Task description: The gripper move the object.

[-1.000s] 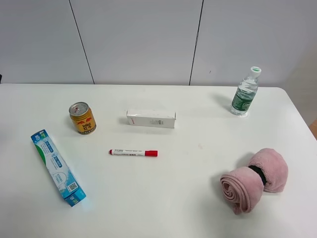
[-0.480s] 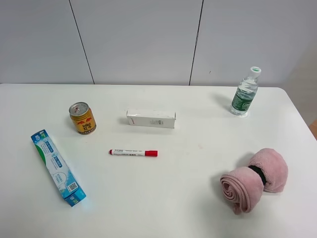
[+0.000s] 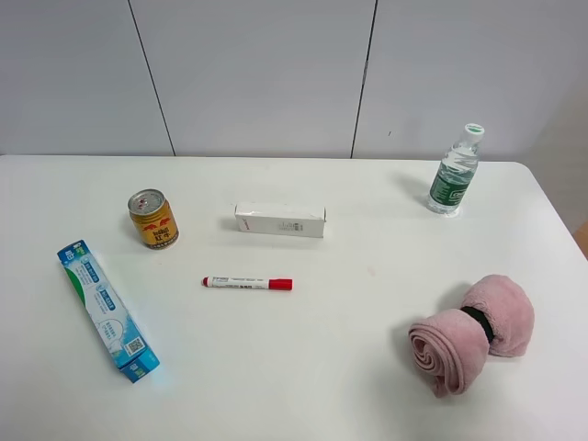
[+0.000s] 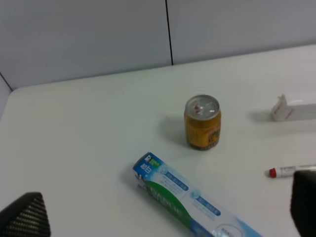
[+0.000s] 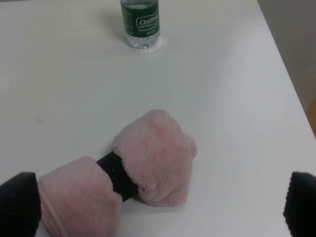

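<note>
The toothpaste box (image 3: 107, 310) lies flat on the white bench (image 3: 331, 367) near its left edge, angled with its green end toward the back, with nothing touching it; a gold can (image 3: 152, 219) stands just behind it, and a red-capped marker (image 3: 247, 283) and a plain white box (image 3: 280, 220) lie further toward the middle. In the left wrist view the left tool (image 4: 163, 217) hangs high and short of the toothpaste box with its two black fingertips (image 4: 24, 217) spread wide and holding nothing. The right tool (image 5: 158, 205) is likewise spread wide and empty short of a rolled pink towel (image 5: 123, 187), with a water bottle (image 5: 140, 22) standing beyond it.
</note>
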Controlling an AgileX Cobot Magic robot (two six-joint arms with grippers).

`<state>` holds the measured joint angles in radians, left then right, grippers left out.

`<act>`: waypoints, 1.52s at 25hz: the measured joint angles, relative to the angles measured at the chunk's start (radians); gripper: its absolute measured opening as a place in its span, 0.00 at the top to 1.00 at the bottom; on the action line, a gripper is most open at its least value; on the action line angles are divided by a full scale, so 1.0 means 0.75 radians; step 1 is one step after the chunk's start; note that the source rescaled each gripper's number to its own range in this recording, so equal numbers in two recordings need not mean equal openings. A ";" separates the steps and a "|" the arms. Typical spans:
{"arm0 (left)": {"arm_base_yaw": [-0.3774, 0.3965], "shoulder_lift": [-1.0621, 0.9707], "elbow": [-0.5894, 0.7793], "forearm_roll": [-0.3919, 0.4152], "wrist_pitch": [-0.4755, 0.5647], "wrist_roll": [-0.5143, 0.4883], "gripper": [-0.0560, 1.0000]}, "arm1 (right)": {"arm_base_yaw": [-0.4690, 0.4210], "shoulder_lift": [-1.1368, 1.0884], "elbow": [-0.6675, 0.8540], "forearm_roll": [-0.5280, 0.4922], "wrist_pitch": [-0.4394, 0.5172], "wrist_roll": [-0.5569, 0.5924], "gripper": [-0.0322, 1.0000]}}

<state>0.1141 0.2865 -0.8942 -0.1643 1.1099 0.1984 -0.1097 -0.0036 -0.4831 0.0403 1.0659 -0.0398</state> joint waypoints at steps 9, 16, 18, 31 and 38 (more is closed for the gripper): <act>-0.012 -0.222 0.253 0.019 -0.005 -0.010 0.01 | 0.000 0.000 0.000 0.000 0.000 0.000 0.00; -0.012 -0.280 0.355 0.067 -0.013 -0.030 0.00 | 0.000 0.000 0.000 0.000 0.000 0.000 0.00; -0.012 -0.280 0.397 0.074 -0.018 -0.030 0.00 | 0.000 0.000 0.000 0.000 0.000 0.000 0.00; -0.012 -0.284 0.494 0.088 -0.043 -0.030 0.00 | 0.000 0.000 0.000 0.000 0.000 0.000 0.00; -0.012 -0.387 0.512 0.092 -0.058 -0.030 0.00 | 0.000 0.000 0.000 0.000 0.000 0.000 0.00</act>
<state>0.1053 -0.0039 -0.5104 -0.0953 1.0662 0.1763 -0.1097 -0.0036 -0.4831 0.0403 1.0659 -0.0398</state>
